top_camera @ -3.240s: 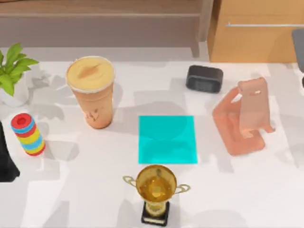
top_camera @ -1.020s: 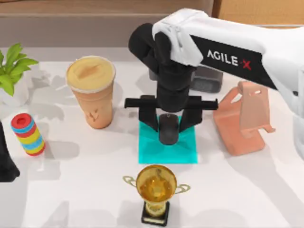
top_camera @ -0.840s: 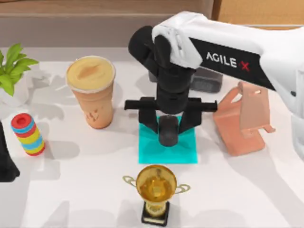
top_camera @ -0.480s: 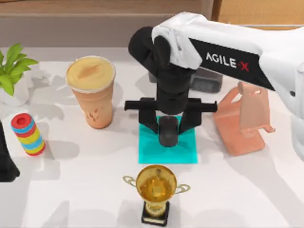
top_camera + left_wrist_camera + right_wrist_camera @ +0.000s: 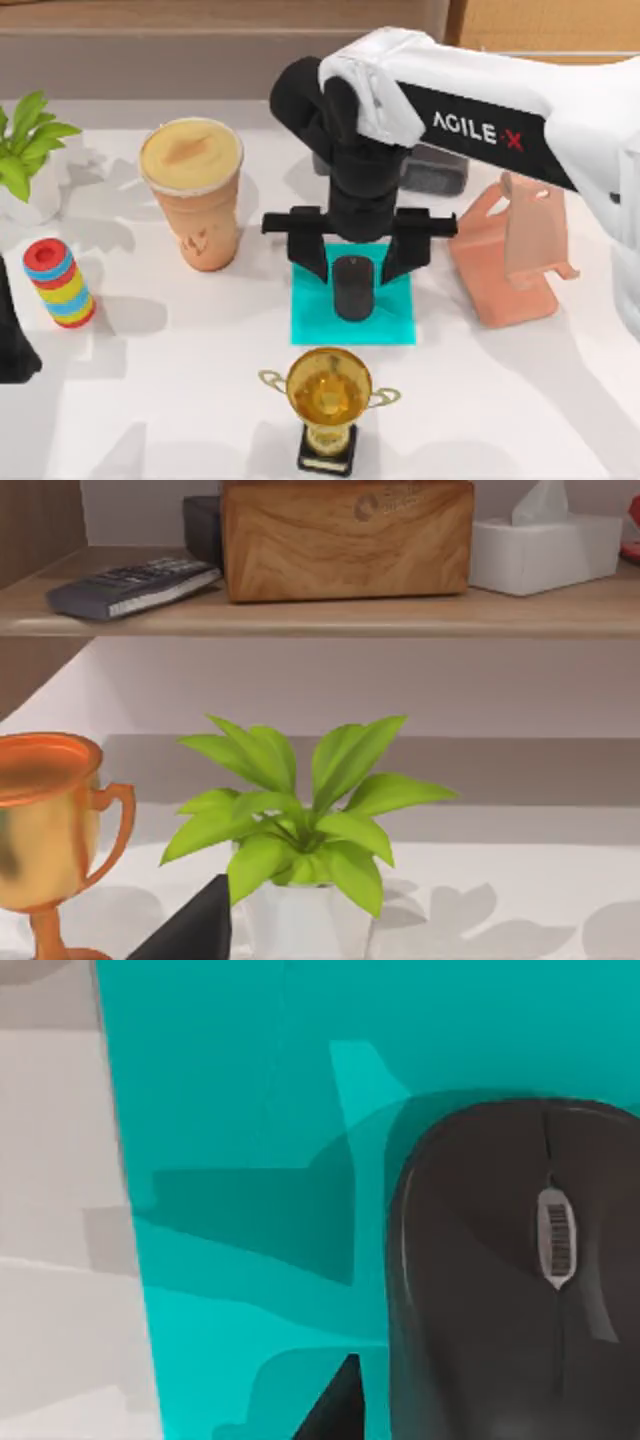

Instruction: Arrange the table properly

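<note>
Resting flat on the cyan mat (image 5: 310,320), the mouse (image 5: 351,288) appears placed; right end effector (image 5: 352,262) spread wide, empty above it, withdrawal outstanding.

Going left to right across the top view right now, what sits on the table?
Potted plant → coloured ring stack → orange drink cup → gold trophy → black mouse on the cyan mat, between the open fingers of the right pincer → pink phone stand.
</note>
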{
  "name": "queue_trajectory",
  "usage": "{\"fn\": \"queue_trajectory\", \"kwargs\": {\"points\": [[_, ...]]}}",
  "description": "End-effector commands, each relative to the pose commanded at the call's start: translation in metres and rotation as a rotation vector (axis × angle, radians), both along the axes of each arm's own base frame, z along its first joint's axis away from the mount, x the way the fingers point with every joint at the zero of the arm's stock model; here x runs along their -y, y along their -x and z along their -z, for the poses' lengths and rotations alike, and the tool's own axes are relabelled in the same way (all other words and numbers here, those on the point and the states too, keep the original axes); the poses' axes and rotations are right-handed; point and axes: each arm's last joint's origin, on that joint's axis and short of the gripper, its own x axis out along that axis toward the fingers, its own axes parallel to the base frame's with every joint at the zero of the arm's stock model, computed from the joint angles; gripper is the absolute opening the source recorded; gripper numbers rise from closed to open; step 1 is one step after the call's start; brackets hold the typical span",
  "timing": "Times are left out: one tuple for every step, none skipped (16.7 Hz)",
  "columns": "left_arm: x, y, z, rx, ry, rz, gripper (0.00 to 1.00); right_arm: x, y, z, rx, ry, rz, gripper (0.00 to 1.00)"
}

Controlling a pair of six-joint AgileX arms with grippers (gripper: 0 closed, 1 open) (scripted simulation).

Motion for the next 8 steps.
{"fn": "queue_trajectory", "kwargs": {"points": [[0.0,0.0,0.0,0.0,0.0,0.0,1.0,0.0,0.0,0.0,0.0,0.0,0.0,0.9],[0.0,0.0,0.0,0.0,0.0,0.0,1.0,0.0,0.0,0.0,0.0,0.0,0.0,0.98],[0.0,0.0,0.0,0.0,0.0,0.0,1.0,0.0,0.0,0.0,0.0,0.0,0.0,1.0],[0.0,0.0,0.0,0.0,0.0,0.0,1.0,0.0,0.0,0.0,0.0,0.0,0.0,1.0],[0.0,0.0,0.0,0.0,0.0,0.0,1.0,0.0,0.0,0.0,0.0,0.0,0.0,1.0],[0.0,0.0,0.0,0.0,0.0,0.0,1.0,0.0,0.0,0.0,0.0,0.0,0.0,1.0],[0.0,0.0,0.0,0.0,0.0,0.0,1.0,0.0,0.0,0.0,0.0,0.0,0.0,1.0],[0.0,0.0,0.0,0.0,0.0,0.0,1.0,0.0,0.0,0.0,0.0,0.0,0.0,1.0]]}}
